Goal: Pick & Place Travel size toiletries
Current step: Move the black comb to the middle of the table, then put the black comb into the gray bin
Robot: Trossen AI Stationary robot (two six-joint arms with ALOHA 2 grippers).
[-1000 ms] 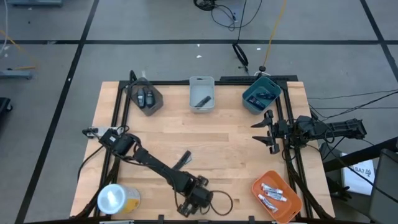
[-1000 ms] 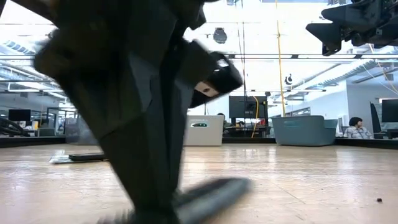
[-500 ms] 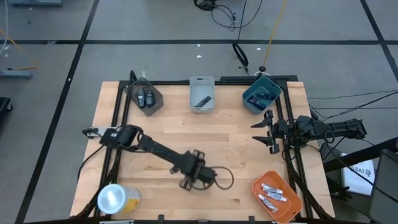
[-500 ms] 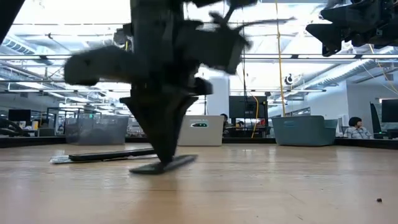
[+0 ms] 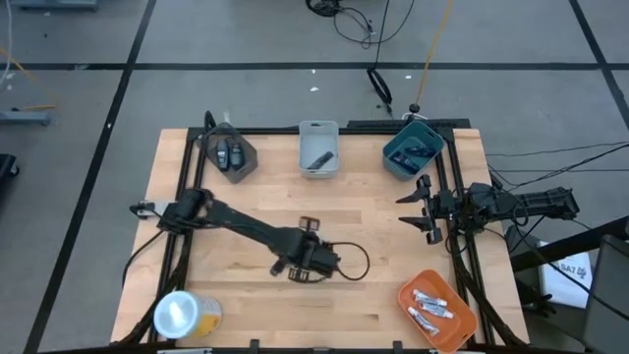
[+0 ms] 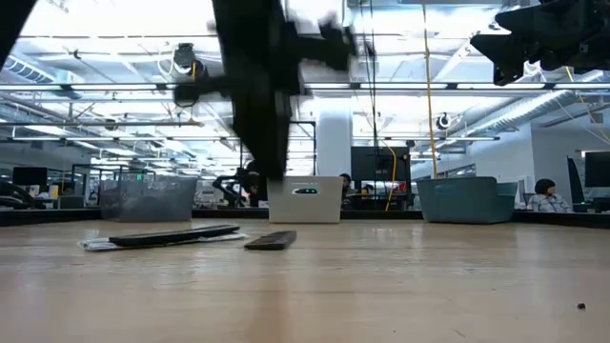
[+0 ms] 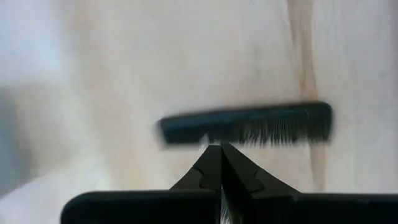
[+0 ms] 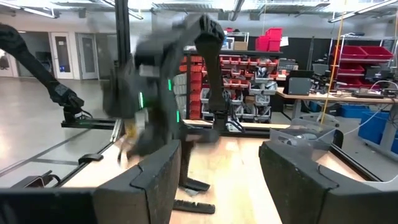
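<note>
- Left gripper (image 5: 295, 272) over mid-surface (image 5: 373, 221), fingers (image 7: 214, 171) pressed together, holding nothing.
- Black comb (image 7: 245, 127) lies flat on the wood just beyond those fingertips (low view shows it resting on the surface).
- Right gripper (image 5: 423, 208) waits near the right edge, fingers (image 8: 152, 180) spread wide, empty.
- Silvery tubes (image 5: 432, 308) in orange tray (image 5: 405, 297).

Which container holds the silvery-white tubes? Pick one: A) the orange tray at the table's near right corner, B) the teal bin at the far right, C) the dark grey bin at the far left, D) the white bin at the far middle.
A: in the high view the silvery-white tubes lie in the orange tray at the table's near right corner.
</note>
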